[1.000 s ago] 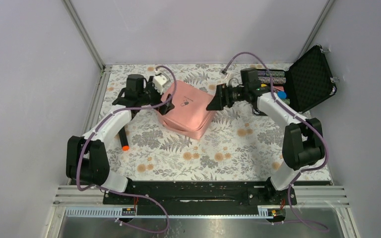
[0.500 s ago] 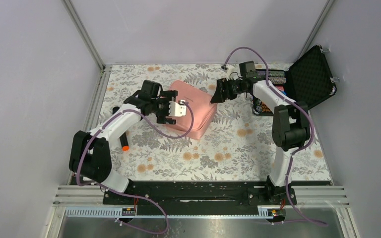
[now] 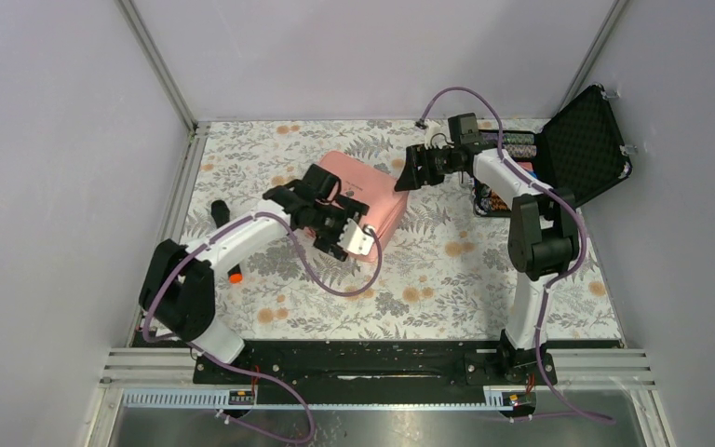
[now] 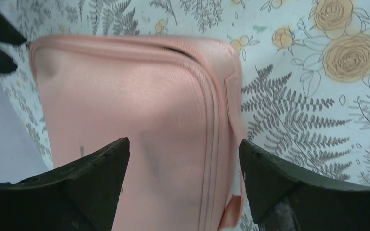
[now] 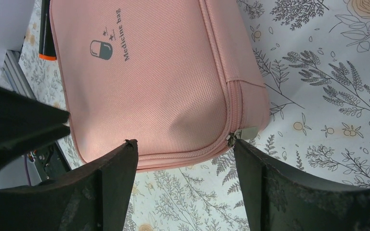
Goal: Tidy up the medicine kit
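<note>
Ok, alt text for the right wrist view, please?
A closed pink medicine kit lies on a floral tablecloth, its zipper pull at one corner. The open right end effector frames it in the foreground; an orange-tipped microphone lies beyond.

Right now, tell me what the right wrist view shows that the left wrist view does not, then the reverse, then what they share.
Only the right wrist view: on the pink medicine kit, the "Medicine bag" logo and the metal zipper pull at a corner; beyond it, a black microphone with an orange end. Only the left wrist view: a pink side strap along the kit's edge. Both: the kit, lid down, on the floral tablecloth, framed by the open fingers of the right gripper or left gripper.
</note>
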Robot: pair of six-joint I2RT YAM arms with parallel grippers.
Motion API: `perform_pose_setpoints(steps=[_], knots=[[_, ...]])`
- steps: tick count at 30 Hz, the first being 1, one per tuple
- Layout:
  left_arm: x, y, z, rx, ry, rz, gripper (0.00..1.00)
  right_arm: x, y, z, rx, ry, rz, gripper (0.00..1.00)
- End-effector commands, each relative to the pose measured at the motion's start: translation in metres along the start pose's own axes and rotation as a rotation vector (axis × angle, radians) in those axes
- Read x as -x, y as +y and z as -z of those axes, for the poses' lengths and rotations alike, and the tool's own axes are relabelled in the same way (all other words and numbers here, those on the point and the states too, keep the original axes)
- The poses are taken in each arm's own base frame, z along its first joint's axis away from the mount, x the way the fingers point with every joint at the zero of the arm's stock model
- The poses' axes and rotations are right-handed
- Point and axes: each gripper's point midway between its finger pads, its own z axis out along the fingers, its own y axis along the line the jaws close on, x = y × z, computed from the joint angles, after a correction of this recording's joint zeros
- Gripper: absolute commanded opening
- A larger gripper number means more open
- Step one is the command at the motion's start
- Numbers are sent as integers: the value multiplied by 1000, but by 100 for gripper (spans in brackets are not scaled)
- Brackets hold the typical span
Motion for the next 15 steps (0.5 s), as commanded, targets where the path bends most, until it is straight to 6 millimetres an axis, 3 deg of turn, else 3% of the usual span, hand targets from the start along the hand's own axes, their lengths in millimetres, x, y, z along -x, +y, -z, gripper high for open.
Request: perform_pose_setpoints(steps=[1,4,7,15], knots=[[10,19,-17,42,14,-111,82,20,1,1,19,-42,-4,79],[6,31,-23,102,52,-127,76,19,2,2,26,-43,-7,79],[6,52,-17,185,76,-120,67,17,2,5,27,-42,-11,79],[21,118,31,367,78,-89,48,10,9,6,56,-42,-40,79]])
